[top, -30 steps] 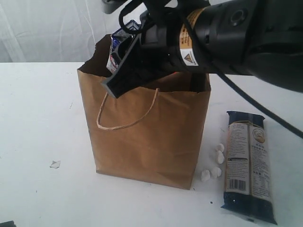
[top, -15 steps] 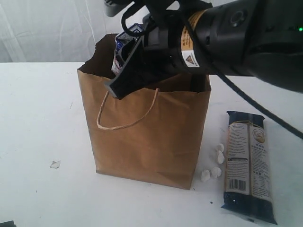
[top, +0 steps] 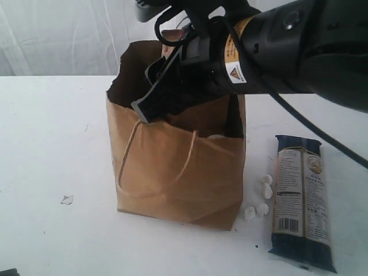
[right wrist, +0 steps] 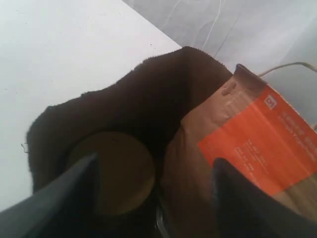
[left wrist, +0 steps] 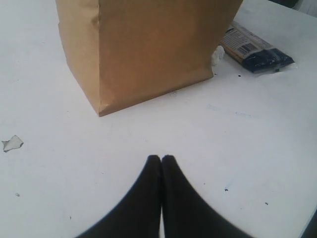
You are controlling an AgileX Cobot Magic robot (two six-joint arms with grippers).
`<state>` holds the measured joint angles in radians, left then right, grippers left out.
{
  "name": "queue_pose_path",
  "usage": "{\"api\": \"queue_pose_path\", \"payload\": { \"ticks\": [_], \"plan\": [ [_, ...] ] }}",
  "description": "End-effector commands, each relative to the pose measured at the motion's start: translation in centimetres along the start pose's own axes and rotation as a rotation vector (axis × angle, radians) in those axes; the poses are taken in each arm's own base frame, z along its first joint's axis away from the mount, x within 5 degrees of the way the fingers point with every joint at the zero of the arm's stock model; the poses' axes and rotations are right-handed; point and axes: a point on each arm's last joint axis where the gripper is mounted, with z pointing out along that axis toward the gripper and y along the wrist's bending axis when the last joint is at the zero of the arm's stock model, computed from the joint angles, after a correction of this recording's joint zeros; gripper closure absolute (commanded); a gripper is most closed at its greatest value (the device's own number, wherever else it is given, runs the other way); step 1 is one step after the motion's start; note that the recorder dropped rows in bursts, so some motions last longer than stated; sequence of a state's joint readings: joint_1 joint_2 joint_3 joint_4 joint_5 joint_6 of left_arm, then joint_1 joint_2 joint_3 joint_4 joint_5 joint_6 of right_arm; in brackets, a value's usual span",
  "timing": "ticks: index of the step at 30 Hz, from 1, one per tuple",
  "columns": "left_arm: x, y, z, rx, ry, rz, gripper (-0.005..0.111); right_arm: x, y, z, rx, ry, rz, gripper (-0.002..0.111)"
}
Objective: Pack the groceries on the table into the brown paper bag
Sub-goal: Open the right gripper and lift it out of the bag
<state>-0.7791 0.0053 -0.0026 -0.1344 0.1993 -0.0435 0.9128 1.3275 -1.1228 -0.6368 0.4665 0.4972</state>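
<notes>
The brown paper bag (top: pixel 172 172) stands upright on the white table (top: pixel 46 144). My right gripper (top: pixel 155 92) hangs in its mouth. In the right wrist view that gripper (right wrist: pixel 156 166) is open, its jaws wide apart with nothing gripped. Below it inside the bag lie the jar's tan lid (right wrist: pixel 119 171) and the brown pouch with the orange label (right wrist: pixel 247 144). The long dark-blue noodle packet (top: pixel 301 201) lies flat to the right of the bag. My left gripper (left wrist: pixel 161 158) is shut and empty, well above the table a little way from the bag (left wrist: pixel 148 44).
Small white crumbs (top: pixel 259 198) lie between the bag and the noodle packet (left wrist: pixel 255 49). A small pale scrap (top: pixel 67 199) rests on the table left of the bag. A white curtain hangs behind the table.
The blue-white carton that showed in my right gripper at the bag's mouth is gone from sight. The jaws have spread. The bag's front wall has shifted and creased.
</notes>
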Motion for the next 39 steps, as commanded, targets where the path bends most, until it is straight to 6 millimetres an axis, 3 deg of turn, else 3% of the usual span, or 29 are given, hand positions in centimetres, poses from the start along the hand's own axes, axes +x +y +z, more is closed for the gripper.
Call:
{"api": "queue_pose_path", "payload": {
  "ticks": [1,8,15,22,27,33,39],
  "plan": [
    [0.1,0.0,0.0,0.004,0.002,-0.008,0.107,-0.2,-0.3,-0.4,0.008,-0.002,0.025,0.048],
    [0.1,0.0,0.0,0.004,0.002,-0.008,0.107,-0.2,-0.3,-0.4,0.006,-0.003,0.023,0.048],
    [0.1,0.0,0.0,0.004,0.002,-0.008,0.107,-1.0,-1.2,-2.6,0.036,-0.067,0.005,0.048],
    [0.1,0.0,0.0,0.004,0.002,-0.008,0.107,-1.2,-3.8,-7.3,0.184,-0.09,0.067,0.048],
    [0.1,0.0,0.0,0.004,0.002,-0.008,0.107,-0.4,-6.1,-11.8,0.319,-0.088,0.166,0.048],
    [0.1,0.0,0.0,0.004,0.002,-0.008,0.107,1.3,-8.3,-17.0,0.437,-0.079,0.32,0.048],
    [0.1,0.0,0.0,0.004,0.002,-0.008,0.107,4.7,-9.4,-19.3,0.556,-0.034,0.412,0.048]
  ]
}}
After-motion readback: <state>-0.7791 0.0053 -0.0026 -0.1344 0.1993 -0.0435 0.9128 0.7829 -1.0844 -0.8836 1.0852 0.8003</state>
